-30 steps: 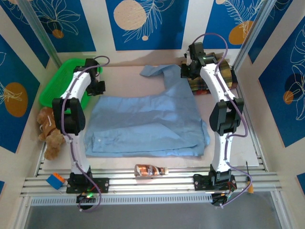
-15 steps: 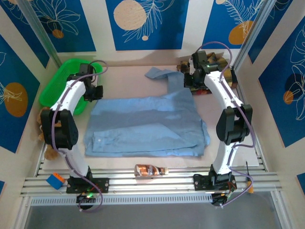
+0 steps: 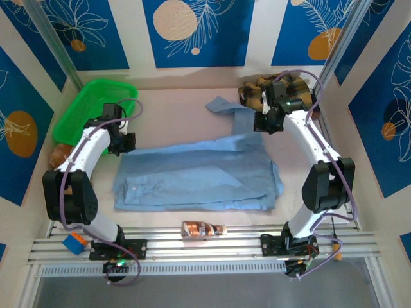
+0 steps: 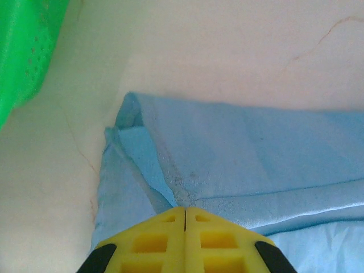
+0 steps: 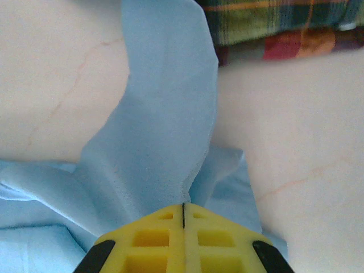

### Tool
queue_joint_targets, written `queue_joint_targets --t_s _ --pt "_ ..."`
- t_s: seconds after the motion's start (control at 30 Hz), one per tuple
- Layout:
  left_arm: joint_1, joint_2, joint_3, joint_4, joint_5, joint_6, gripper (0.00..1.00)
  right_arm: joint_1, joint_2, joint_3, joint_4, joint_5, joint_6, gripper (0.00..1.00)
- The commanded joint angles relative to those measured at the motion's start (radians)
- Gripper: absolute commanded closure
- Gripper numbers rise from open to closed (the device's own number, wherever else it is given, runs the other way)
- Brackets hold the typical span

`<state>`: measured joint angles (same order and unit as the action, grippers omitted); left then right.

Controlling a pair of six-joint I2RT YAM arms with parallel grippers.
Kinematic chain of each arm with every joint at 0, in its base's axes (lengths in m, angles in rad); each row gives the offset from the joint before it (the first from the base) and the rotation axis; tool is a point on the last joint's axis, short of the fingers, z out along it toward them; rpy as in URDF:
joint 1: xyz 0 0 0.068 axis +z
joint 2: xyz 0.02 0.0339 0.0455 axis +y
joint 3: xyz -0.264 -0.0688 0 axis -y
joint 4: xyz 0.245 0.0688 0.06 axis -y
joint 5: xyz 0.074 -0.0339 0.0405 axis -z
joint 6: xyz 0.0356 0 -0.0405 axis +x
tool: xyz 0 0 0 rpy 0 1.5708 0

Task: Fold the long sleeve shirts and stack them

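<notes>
Left gripper (image 3: 126, 144) is pinching the light blue shirt (image 3: 199, 173) at mid-left; right gripper (image 3: 263, 123) is clamping its upper-right fold.

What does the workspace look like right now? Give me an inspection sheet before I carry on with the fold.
Surface: beige table, faint hairline marks.
Job's things: light blue shirt spread mid-table, partly folded, one sleeve trailing toward the back; plaid shirts folded and stacked at the back right.
Clutter: green basket back left; teddy bear at the left edge; brown bottle and blue-orange block at the near edge.
Grippers: left gripper shut on the light blue shirt near its far left corner; right gripper shut on it at the base of the sleeve.
Cables: purple cables looped along both arms, none seen snagged.
Surroundings: blue leaf-print wall panels.
</notes>
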<state>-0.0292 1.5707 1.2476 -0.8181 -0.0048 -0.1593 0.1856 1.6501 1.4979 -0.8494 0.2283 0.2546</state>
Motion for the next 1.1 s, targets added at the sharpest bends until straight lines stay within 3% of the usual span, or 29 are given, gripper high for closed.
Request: queue_joint_targets --t_s 0.0,0.53,0.9,1.0,1.07 --pt "0.006 -0.033 -0.053 -0.001 -0.031 -0.032 1.0 -0.006 -0.07 -0.068 -0.01 0.0 0.051 1.0" --pt "-0.006 -0.001 -0.244 -0.018 -0.118 -0.116 1.0 -0.004 -0.206 -0.39 0.003 -0.015 0.174 1.0" --pt "-0.009 0.065 -0.286 0.005 -0.171 -0.189 0.99 0.029 -0.131 -0.485 0.021 -0.004 0.245 1.0" --pt "-0.011 0.086 -0.291 0.002 -0.181 -0.201 0.82 0.03 -0.108 -0.493 0.016 0.014 0.258 1.0" --pt "-0.012 0.079 -0.285 -0.014 -0.186 -0.219 0.64 0.03 -0.089 -0.485 0.006 0.015 0.264 0.91"
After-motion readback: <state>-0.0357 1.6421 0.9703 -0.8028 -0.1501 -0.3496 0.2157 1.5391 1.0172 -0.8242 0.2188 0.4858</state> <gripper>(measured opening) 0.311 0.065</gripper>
